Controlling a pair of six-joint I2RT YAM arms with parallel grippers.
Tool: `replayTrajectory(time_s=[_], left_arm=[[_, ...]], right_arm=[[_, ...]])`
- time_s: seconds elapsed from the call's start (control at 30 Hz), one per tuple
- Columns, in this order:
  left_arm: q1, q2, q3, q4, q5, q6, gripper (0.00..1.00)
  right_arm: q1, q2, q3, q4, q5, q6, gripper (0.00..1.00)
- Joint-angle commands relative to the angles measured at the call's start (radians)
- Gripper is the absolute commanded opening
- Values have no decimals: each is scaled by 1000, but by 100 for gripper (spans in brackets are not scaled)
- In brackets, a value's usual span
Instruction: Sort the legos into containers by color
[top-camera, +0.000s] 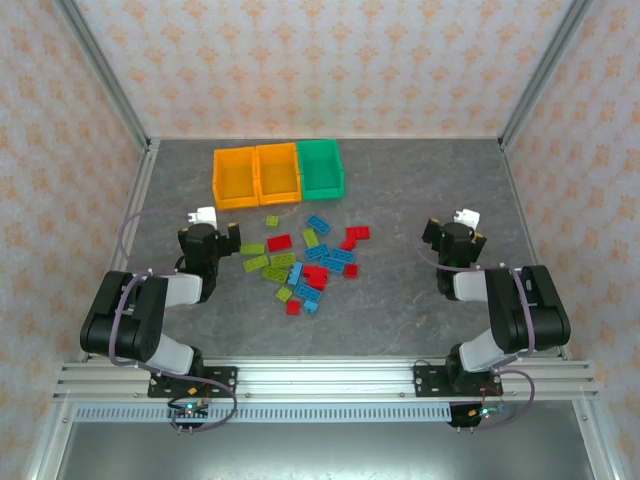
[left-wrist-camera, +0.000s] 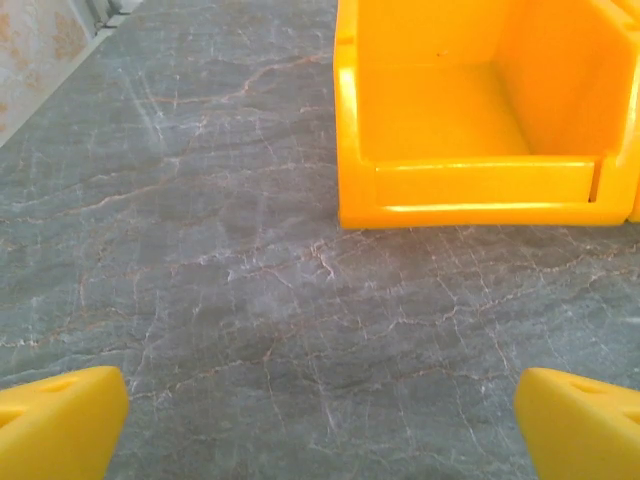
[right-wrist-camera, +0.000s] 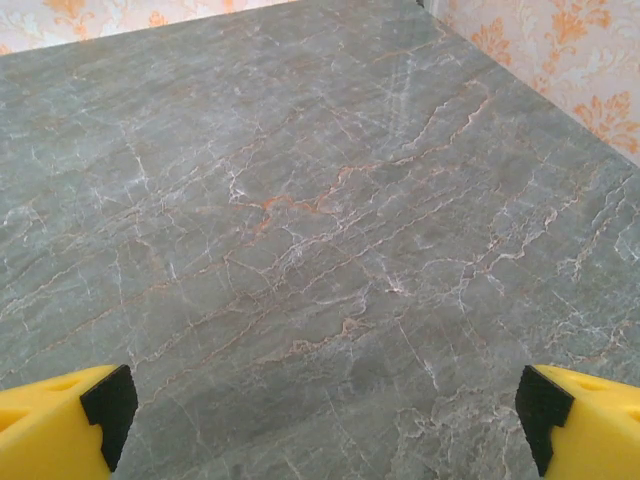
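Tabletop (top-camera: 400, 205) lies open before left end effector (left-wrist-camera: 320, 430) and right end effector (right-wrist-camera: 320, 420), both seemingly released.

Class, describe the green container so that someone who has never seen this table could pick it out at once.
On the grey marbled table, three open bins stand side by side near the far edge. The green container is at the right end of that row, beside the middle orange-yellow bin. It alone is green; the other two are orange-yellow.
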Motion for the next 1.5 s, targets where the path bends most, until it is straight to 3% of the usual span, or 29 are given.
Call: replayTrajectory(time_s=[0.0,0.67,0.8,0.87,0.97,1.03,1.1,1.2,1.3,1.47], left_arm=[[11,14,26,54,-38,23,100],[11,13,26,55,-37,23,100],[11,13,25,58,-36,23,100],[9,9,32,43,-7,39,100],[-27,-54,55,-46,-40,65,100],[-56,-154,78,-183,-84,65,100],[-82,-267,112,-323,-57,49,100],[-170,-421,177,-509,40,40,100],[-324,-503,200,-548,102,41,100],[-584,-550,215,-603,122,83,100]], right_arm=[[-9,4,20,51,-1,-17,99],[-9,-2,14,55,-5,-18,99],[-9,-64,27,-16,5,-14,99],[-9,-150,64,-171,28,14,99],[-9,-320,202,-616,2,169,99],[-7,-412,303,-901,-78,307,99],[1,-451,365,-1073,-191,363,99],[52,-476,430,-1229,-330,390,99],[140,-445,484,-1316,-405,393,99],[311,-285,592,-1398,-381,372,99]])
